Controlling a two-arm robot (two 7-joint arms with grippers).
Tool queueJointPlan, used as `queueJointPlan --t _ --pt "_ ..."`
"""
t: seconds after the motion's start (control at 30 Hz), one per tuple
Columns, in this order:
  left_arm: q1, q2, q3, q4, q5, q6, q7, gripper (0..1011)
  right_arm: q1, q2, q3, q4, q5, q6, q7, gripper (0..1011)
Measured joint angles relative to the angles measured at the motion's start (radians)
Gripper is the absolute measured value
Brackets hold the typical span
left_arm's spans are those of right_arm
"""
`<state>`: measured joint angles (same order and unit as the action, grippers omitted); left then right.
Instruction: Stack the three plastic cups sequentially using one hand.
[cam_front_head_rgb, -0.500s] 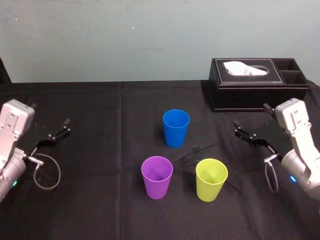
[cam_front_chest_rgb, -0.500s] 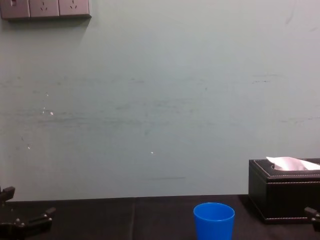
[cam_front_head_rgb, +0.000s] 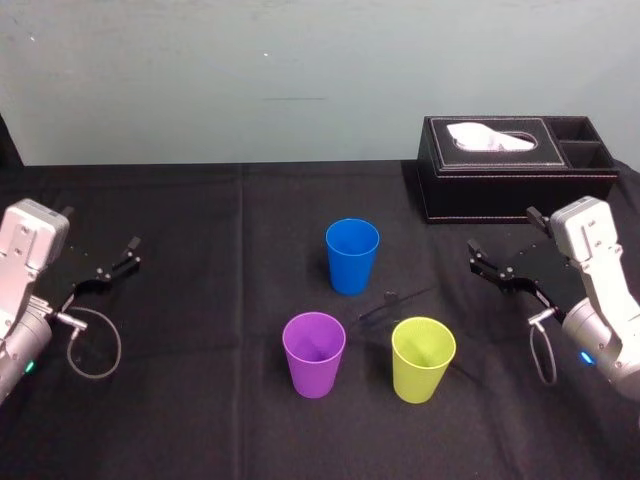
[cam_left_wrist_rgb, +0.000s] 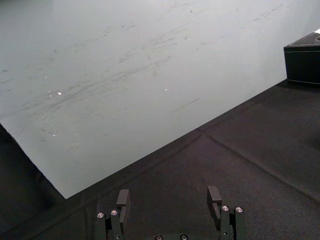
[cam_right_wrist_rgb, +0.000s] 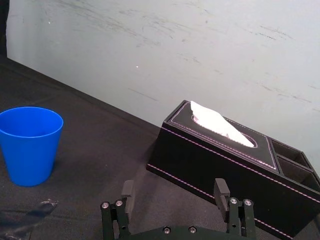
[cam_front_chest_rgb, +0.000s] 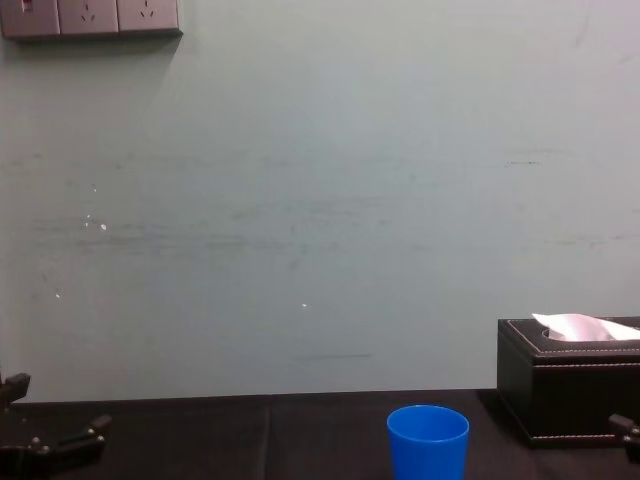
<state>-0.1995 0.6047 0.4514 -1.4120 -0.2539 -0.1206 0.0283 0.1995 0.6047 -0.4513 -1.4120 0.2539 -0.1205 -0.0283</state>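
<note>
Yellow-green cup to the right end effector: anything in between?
Nothing stands there. In the head view, bare black tablecloth lies between the yellow-green cup and the right end effector.

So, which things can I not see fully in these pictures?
Blue cup, chest view: base cut off by the bottom edge.
Tissue box, chest view: right end cut off by the edge.
Thin dark object near the blue cup, head view: too small to identify.
</note>
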Motion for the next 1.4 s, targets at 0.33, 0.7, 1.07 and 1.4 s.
queueJointPlan --t 0.33,0.7,1.07,1.4 --pt "0.000 0.000 0.000 0.000 0.000 0.000 0.000 1010 0.000 0.000 0.000 0.000 0.000 0.000 0.000 1003" --pt "0.000 0.000 0.000 0.000 0.000 0.000 0.000 1010 0.000 0.000 0.000 0.000 0.000 0.000 0.000 1003" --pt "0.000 0.000 0.000 0.000 0.000 0.000 0.000 1010 0.000 0.000 0.000 0.000 0.000 0.000 0.000 1003" --pt "0.000 0.000 0.000 0.000 0.000 0.000 0.000 1010 0.000 0.000 0.000 0.000 0.000 0.000 0.000 1003"
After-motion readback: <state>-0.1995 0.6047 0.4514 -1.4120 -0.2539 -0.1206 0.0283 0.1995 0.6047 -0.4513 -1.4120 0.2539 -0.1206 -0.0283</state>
